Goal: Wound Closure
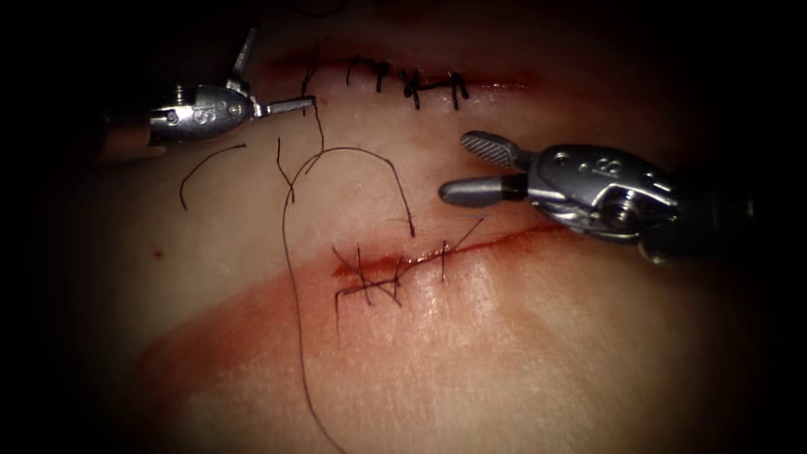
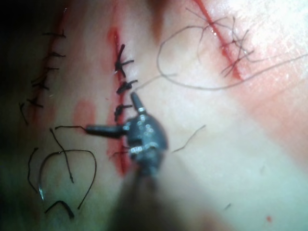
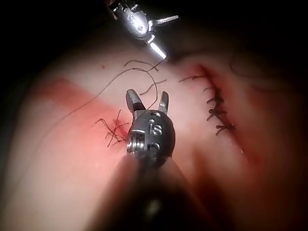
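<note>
My left tool hovers at the left end of the upper, stitched cut with its jaws spread wide and nothing in them. The long dark thread passes the tip of one left jaw, loops over the tissue, and runs down past the left end of the lower cut and out of view. My right tool is just above the lower cut's right part, open and empty. In the left wrist view a thin curved arc with a bright tip, apparently the needle, lies loose on the tissue, away from my left tool.
A short cut end of thread lies below the left tool. Red fluid stains the tissue left of and below the lower cut. In the right wrist view the right tool faces the left tool.
</note>
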Robot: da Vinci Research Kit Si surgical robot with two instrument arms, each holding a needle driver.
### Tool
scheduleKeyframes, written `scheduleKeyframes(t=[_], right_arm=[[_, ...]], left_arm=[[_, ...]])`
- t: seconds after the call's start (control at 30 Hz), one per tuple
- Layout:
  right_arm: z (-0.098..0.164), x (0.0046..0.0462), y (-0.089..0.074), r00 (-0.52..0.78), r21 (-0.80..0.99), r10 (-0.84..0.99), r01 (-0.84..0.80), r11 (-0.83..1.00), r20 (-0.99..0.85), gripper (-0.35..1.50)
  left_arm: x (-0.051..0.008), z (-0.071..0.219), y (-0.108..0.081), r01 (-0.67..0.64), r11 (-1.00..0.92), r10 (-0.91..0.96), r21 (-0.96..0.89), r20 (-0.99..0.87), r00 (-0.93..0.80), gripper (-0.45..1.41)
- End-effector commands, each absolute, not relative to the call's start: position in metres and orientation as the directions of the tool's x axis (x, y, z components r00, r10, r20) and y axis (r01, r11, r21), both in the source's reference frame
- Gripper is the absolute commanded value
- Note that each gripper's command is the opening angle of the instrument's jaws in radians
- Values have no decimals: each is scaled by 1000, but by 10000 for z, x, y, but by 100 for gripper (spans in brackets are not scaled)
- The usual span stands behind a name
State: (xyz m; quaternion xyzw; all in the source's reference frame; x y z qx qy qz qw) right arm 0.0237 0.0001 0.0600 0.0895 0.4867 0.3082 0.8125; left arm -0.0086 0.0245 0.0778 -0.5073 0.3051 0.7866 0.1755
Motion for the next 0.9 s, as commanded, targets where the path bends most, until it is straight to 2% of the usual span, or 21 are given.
scheduleKeyframes(t=[0.03, 0.1, 0.27, 0.53, 0.73, 0.9], right_arm=[[609, 248, 4, 338, 441, 583, -412, 797, -738, 109], [621, 259, 12, 321, 466, 620, -442, 767, -716, 101], [647, 284, 18, 312, 517, 678, -463, 720, -665, 103], [661, 344, 9, 278, 651, 740, -353, 672, -613, 101], [658, 365, 12, 258, 698, 746, -263, 666, -614, 91], [646, 366, 8, 258, 702, 745, -250, 667, -616, 91]], left_arm=[[-90, 785, 245, -585, -753, -34, 301, -905, -423, 111], [-87, 776, 242, -605, -738, -42, 300, -914, -403, 111], [-74, 742, 245, -634, -713, -63, 298, -929, -366, 111], [-70, 690, 232, -621, -681, -128, 387, -898, -420, 106], [-67, 698, 216, -611, -673, -156, 417, -888, -433, 104], [-60, 711, 219, -601, -673, -161, 431, -878, -450, 103]])
